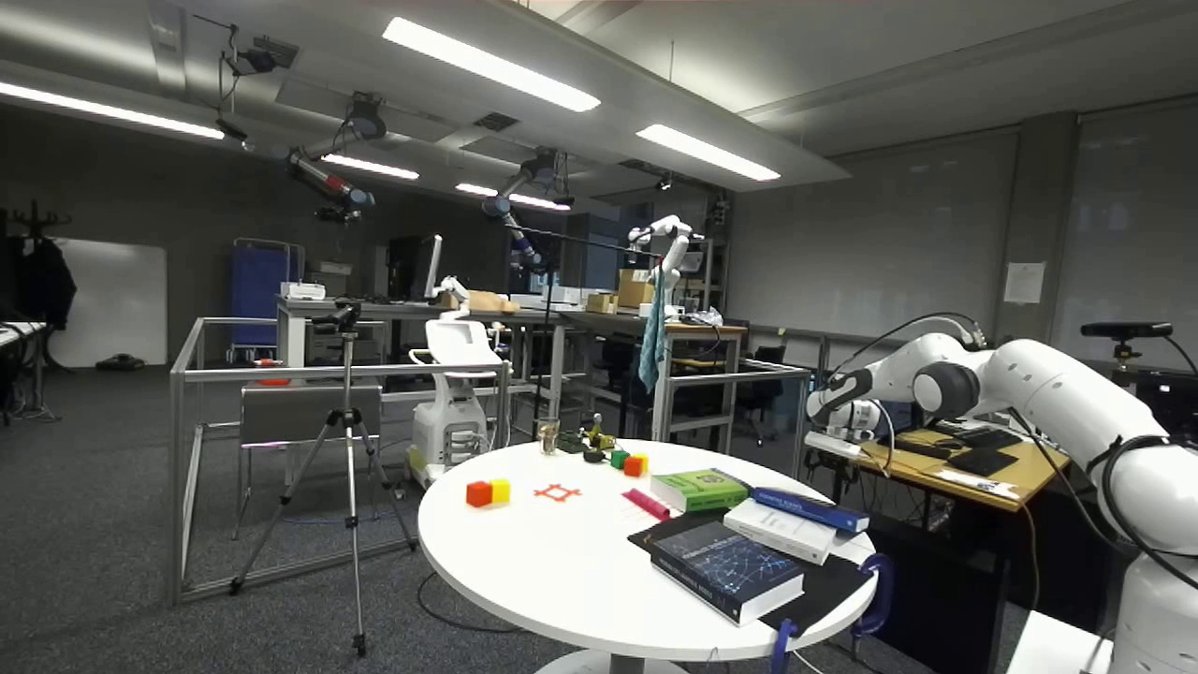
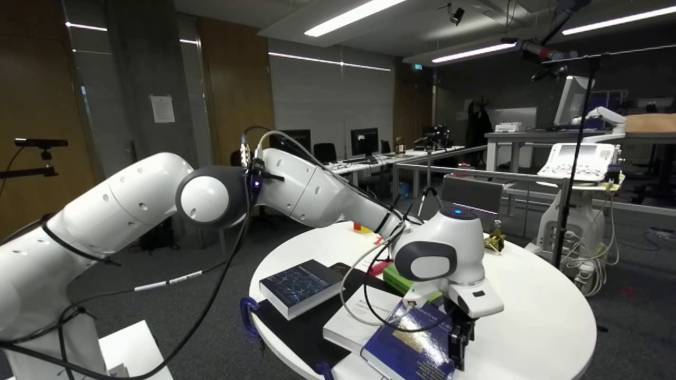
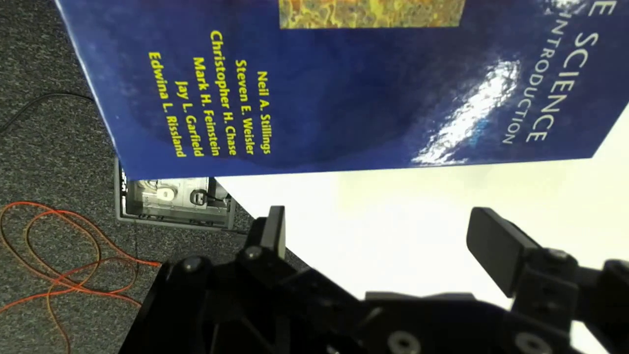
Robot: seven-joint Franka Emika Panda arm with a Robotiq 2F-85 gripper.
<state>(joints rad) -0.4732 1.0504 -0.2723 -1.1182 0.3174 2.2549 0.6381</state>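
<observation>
Seen in a grey-carpeted laboratory with metal railings: a round white table, with blue clamps on its rim. Laid out there, on and around a black sheet: a dark book with network pattern, a green book, a white book and, overlapping this white one, the blue textbook, with one corner reaching past the rim in the wrist view. Just beside the long edge of this textbook, the gripper: with fingers well apart, nothing clamped, and the table in view between them. Cannot tell whether lower or higher than the cover. Judging from this position, probably at the stage of positioning, before any grip. For a grip, would call for bringing the edge between the fingers at correct height, without pushing the cover. Readable on this cover, in white: "E SCIENCE" and "INTRODUCTION"; in yellow: Neil A. Stillings, Steven E. Weisler, Christopher H. Chase, Mark H. Feinstein, Jay L. Garfield, Edwina L. Rissland. Too blurred for certainty: the title on the white book.
</observation>
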